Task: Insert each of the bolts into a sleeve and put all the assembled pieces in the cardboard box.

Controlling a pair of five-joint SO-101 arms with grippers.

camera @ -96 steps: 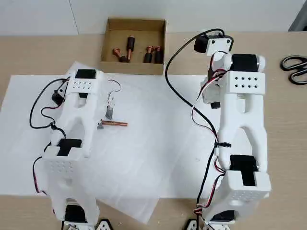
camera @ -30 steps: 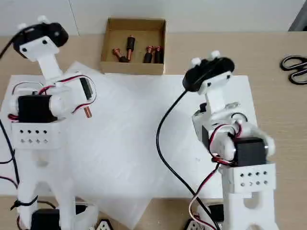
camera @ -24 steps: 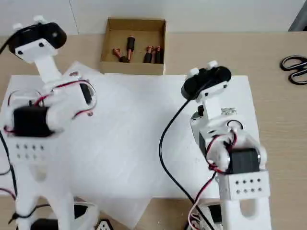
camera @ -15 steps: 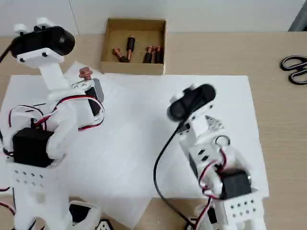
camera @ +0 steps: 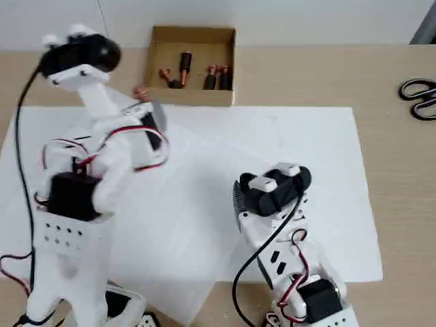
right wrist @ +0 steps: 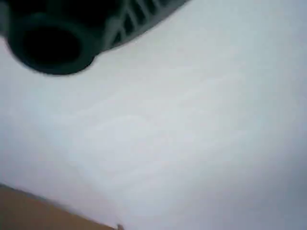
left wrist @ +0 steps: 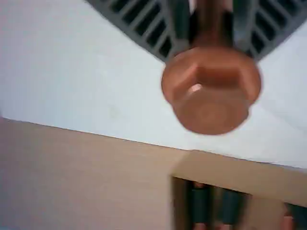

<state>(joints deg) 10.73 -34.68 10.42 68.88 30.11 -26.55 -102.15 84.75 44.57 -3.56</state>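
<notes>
two parts are held up off the white sheet [camera: 204,197], one in each arm, which suits a mid-air joining rather than one done flat on the surface [camera: 306,75]. the left claw [left wrist: 211,24] is clamped on the bolt [left wrist: 211,91] by its shank, with the six-sided head sticking clear of the fingers; from above, that head [camera: 141,93] sits just beside the near corner of the cardboard box [camera: 193,97]. the right claw [right wrist: 57,19] looks clamped on the sleeve [right wrist: 48,45], a dark tube whose open bore faces outward, probably so the bolt can go in. that arm sits low over the sheet, well apart from the left one, so i judge the insertion not yet done. four assembled pieces [camera: 216,77] already lie in the box, so this pair seems to be the last. lining bolt and bore up calls for bringing the two claws together, and a small tilt could make the bolt jam at the mouth.
</notes>
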